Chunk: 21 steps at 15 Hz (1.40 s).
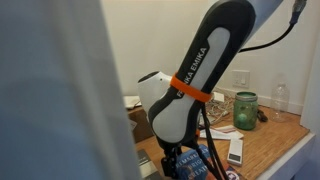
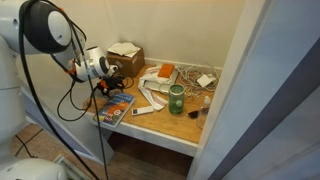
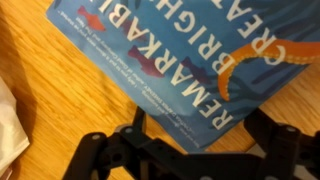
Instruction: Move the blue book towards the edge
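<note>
The blue book (image 3: 170, 50) lies flat on the wood-grain tabletop, its pale lettering and an orange-red patch filling the wrist view. It also shows in both exterior views (image 2: 115, 104) (image 1: 203, 160), near the table's left front corner. My gripper (image 3: 200, 125) hangs just above the book's corner, its two black fingers spread wide apart on either side of it, holding nothing. In an exterior view the gripper (image 2: 110, 86) sits right over the book. The pale edge (image 2: 150, 137) of the table runs close in front of the book.
A green glass jar (image 2: 176, 98) stands mid-table and also shows in an exterior view (image 1: 245, 110). A small white bar (image 2: 145, 110) lies beside the book. A cardboard box (image 2: 125, 55) and loose clutter sit at the back. Walls close in the right side.
</note>
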### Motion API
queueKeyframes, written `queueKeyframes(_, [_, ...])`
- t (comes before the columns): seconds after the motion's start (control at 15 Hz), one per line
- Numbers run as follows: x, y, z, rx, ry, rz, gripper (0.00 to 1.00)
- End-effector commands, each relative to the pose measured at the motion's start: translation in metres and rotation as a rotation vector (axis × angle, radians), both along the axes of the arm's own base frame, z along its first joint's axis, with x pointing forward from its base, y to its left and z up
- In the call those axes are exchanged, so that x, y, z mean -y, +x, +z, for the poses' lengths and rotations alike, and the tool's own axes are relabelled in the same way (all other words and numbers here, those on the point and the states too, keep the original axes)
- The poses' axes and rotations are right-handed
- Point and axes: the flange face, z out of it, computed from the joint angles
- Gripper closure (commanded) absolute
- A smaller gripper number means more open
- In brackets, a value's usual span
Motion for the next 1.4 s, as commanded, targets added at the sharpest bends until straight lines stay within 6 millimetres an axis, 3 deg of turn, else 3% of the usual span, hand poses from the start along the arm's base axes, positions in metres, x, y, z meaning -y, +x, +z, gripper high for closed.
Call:
queueKeyframes(0.0, [0.016,-0.009,0.011,0.017,-0.023,0.064,0.00])
queueKeyframes(0.4, [0.021,-0.002,0.024,0.045,-0.032,0.063,0.00])
queueKeyframes(0.73, [0.029,0.006,0.039,0.023,-0.015,-0.129,0.00])
queueKeyframes(1.07, [0.046,-0.012,0.055,-0.057,-0.019,-0.402,0.00])
queueKeyframes(1.33, [0.059,-0.039,0.059,-0.068,0.012,-0.619,0.00])
